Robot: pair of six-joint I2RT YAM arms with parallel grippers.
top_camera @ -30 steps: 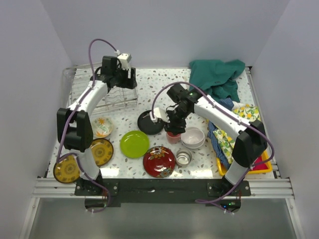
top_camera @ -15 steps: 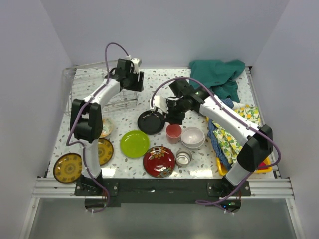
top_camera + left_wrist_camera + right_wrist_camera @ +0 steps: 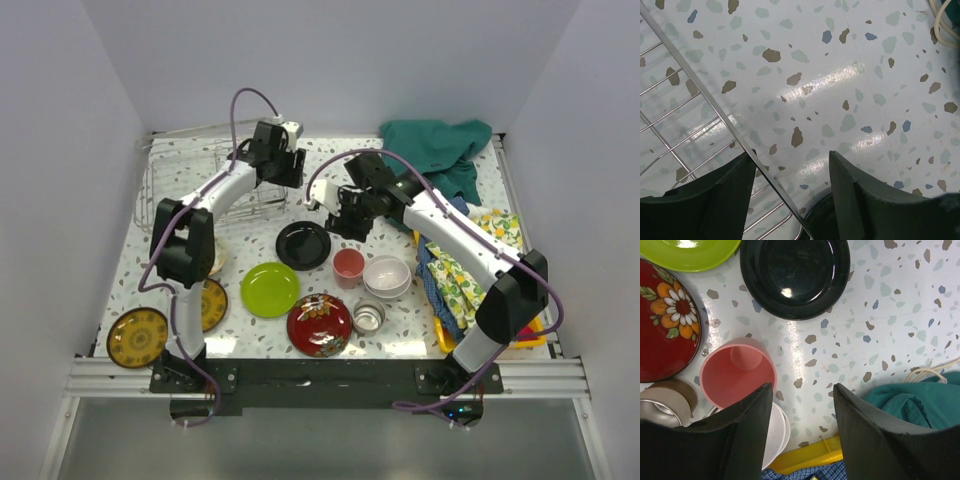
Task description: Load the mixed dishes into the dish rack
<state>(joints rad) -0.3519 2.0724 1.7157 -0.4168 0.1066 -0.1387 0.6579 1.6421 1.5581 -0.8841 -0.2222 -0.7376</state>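
Observation:
The wire dish rack stands at the back left; nothing shows in it. My left gripper is open and empty above the rack's right rim, which crosses between its fingers. My right gripper is open and empty, hovering behind the salmon-pink cup, which shows upright beside its left finger. The black plate, lime-green plate, red floral plate, white bowl, steel cup and two brown-gold plates lie on the table.
A green cloth lies at the back right. Patterned cloths drape over a yellow tray on the right. A floral bowl is mostly hidden behind the left arm. White walls enclose the table.
My left gripper has swung right, from over the rack to its right rim. My right gripper has drawn back and up from the salmon-pink cup, which stays standing on the table.

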